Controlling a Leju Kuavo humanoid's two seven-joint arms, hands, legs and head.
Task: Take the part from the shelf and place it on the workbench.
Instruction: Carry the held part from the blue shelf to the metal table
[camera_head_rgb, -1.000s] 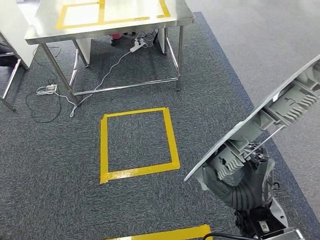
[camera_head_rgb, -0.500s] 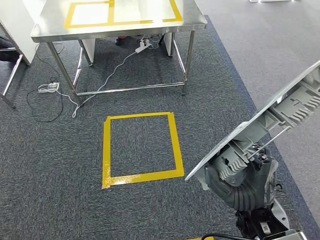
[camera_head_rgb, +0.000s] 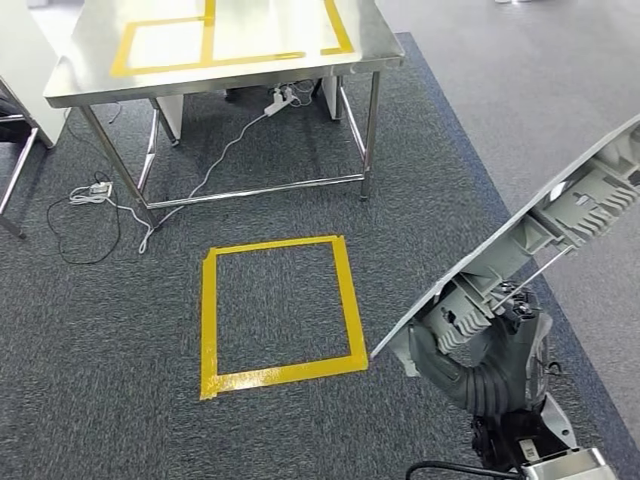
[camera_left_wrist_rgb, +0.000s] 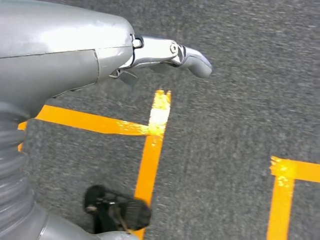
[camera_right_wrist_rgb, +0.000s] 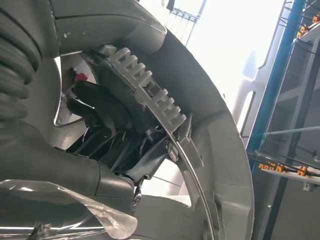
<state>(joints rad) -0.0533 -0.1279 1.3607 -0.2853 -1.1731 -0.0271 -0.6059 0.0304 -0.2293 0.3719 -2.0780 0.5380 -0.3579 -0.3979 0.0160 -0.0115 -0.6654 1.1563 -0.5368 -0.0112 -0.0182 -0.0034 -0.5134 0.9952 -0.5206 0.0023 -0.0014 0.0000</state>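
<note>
While carrying, right hand (camera_head_rgb: 483, 365) grips part (camera_head_rgb: 543, 235) near right, fingers clasped under ribbed underside; long axis tilts up toward far right. Left hand (camera_left_wrist_rgb: 113, 52) hangs over carpet, holding nothing, fingers apart. Yellow tape square (camera_head_rgb: 279, 310) lies between robot and workbench (camera_head_rgb: 219, 70), far left of part. Cables (camera_head_rgb: 113, 200) trail beneath workbench; judged no obstruction.
</note>
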